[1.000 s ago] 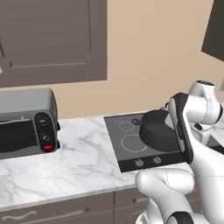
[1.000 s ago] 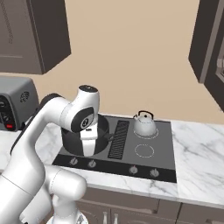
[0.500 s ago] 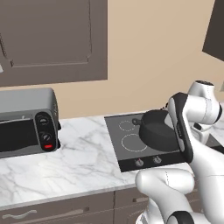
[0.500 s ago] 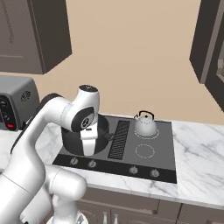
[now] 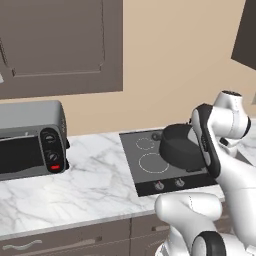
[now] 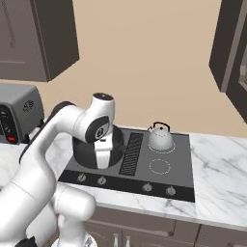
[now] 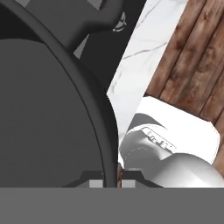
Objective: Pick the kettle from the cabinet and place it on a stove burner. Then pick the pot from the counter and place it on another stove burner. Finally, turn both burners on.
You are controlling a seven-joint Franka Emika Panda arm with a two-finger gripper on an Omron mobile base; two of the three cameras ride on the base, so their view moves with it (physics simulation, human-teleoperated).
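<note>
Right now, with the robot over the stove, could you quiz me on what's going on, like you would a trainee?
1. True or false: the kettle sits on a back burner of the cooktop.
2. What does the pincer grip? A) the kettle's handle B) the pot's rim C) a knob
3. Fill in: on the counter left of the cooktop stands a grey ____.

Key:
1. True.
2. B: the pincer is shut on the rim of the pot.
3. Toaster oven.

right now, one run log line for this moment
end effector: shut on pot rim | pot: over left burners | kettle: on back right burner | knobs: untouched
</note>
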